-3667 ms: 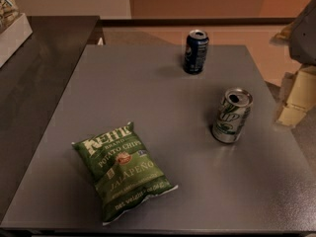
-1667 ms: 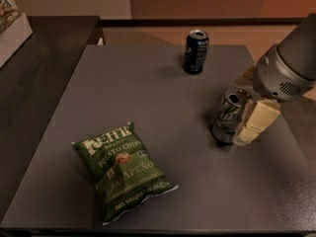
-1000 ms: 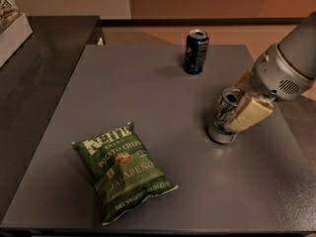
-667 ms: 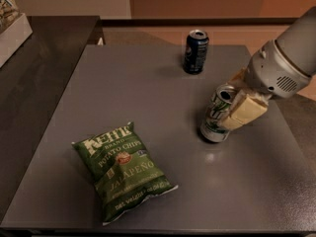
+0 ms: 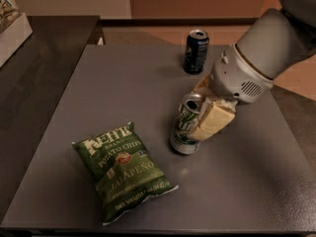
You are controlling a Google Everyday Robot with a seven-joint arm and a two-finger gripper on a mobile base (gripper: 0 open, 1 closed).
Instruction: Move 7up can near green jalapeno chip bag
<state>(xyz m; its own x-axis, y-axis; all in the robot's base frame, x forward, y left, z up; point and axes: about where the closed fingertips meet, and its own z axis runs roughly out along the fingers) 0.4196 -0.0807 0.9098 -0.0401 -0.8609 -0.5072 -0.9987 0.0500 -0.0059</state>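
The 7up can (image 5: 186, 125), silver-white with green markings, stands slightly tilted near the middle of the grey table (image 5: 89, 88). My gripper (image 5: 201, 113) comes in from the right, and its cream fingers (image 5: 213, 122) are shut on the can's upper right side. The green jalapeno chip bag (image 5: 121, 169) lies flat at the front left, a short gap to the left of the can.
A dark blue soda can (image 5: 195, 52) stands upright at the back of the table, behind the gripper. A dark counter (image 5: 34, 68) adjoins the table on the left, with a white box (image 5: 10, 26) at its far left. The robot arm (image 5: 261, 53) fills the upper right.
My gripper came in from the right, closed on the 7up can and has carried it left and forward across the table toward the chip bag. The bag and the blue can have not moved.
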